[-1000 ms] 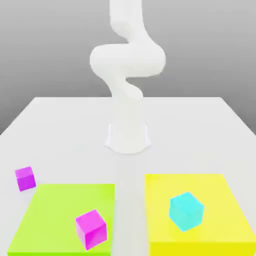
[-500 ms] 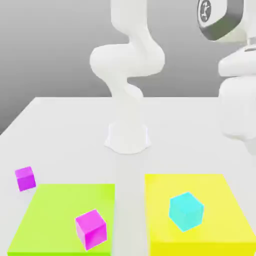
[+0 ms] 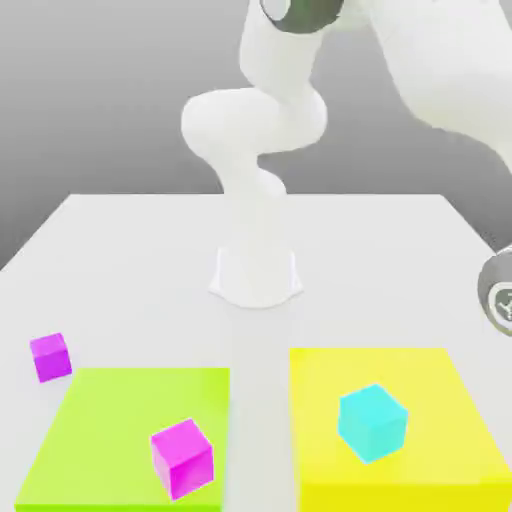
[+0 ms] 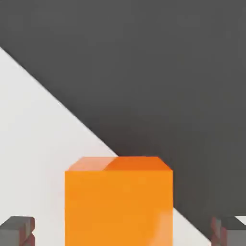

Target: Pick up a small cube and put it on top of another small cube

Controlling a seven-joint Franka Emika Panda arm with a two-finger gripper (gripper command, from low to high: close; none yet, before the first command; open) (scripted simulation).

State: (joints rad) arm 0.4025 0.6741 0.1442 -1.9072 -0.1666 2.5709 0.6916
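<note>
Orange cube (image 4: 118, 202) sits right between the gripper (image 4: 123, 230) fingers in the hand view, at the table's edge where white surface meets dark floor. Fingertips (image 4: 17, 230) stand clear of the cube's sides with gaps both ways, so jaws open, nothing gripped.

The exterior view gives the rest of the layout: white table (image 3: 130, 250), arm base (image 3: 256, 275) at centre back, arm link sweeping overhead toward that view's right, wrist joint (image 3: 497, 290) at the right border. Green mat (image 3: 100, 420) on the exterior view's left carries a magenta cube (image 3: 182, 457); a smaller magenta cube (image 3: 50, 356) lies on bare table just off the mat's far left corner. Yellow mat (image 3: 420, 380) on the right carries a cyan cube (image 3: 372, 422).

Against the earlier frames: a second ago the arm stood upright above its base; half a second ago the hand hung high at the right; now it has dropped low past the right edge. Cubes on the mats unmoved.
</note>
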